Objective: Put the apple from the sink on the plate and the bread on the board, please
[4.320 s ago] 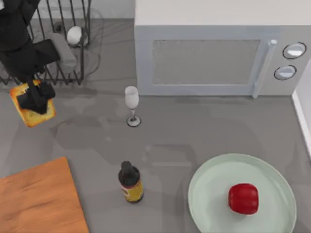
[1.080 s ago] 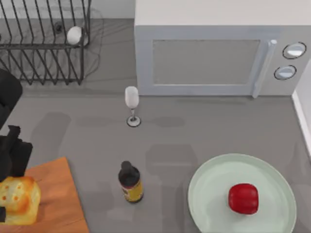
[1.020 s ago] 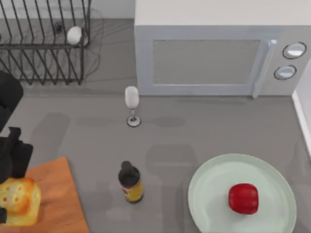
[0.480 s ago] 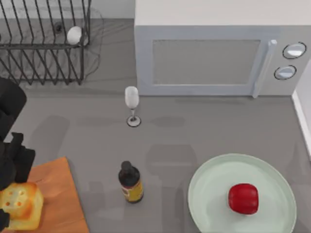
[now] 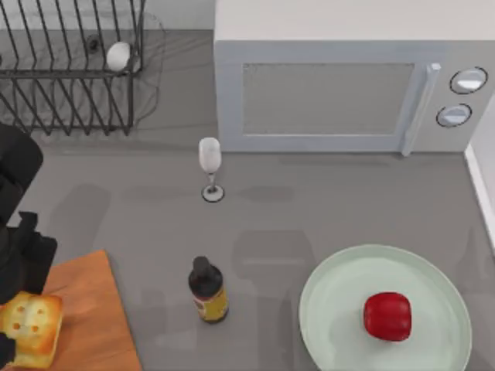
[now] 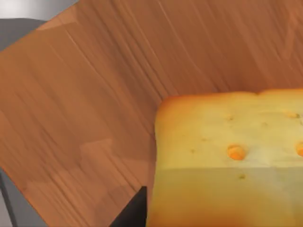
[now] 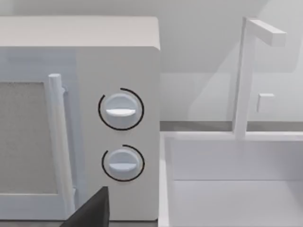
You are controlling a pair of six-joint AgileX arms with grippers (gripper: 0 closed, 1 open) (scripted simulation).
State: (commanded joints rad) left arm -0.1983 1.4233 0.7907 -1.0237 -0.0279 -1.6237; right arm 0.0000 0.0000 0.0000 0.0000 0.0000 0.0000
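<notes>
Since half a second ago the bread point(image 5: 29, 328) has sunk a little lower and further toward the left edge of the top view, carried by the left gripper point(image 5: 15, 309), and now sits low over the board point(image 5: 85, 317) at the table's front left corner. The apple point(image 5: 387, 315) has not shifted; it rests on the plate point(image 5: 340, 294) at the front right.

The surface is a grey counter point(image 5: 309, 209). A white microwave point(image 5: 340, 85) stands along the back, its two dials point(image 7: 121, 109) and door handle point(image 7: 59, 142) facing the right wrist camera, with a white sink basin point(image 7: 227, 179) and its faucet point(image 7: 246, 71) just beside it on the right. A black wire dish rack point(image 5: 73, 69) holding a white egg-shaped thing point(image 5: 117, 56) fills the back left. A wine glass point(image 5: 209, 166) stands upright near the middle, and a dark bottle point(image 5: 207, 290) with a yellow label stands between board and plate.

The left arm reaches in from the left edge, its black fingers point(image 5: 27, 251) on either side of the loaf. In the left wrist view the bread point(image 6: 227, 165) appears close up against the board's grain point(image 6: 94, 94). Whether the loaf is touching the wood cannot be told.
</notes>
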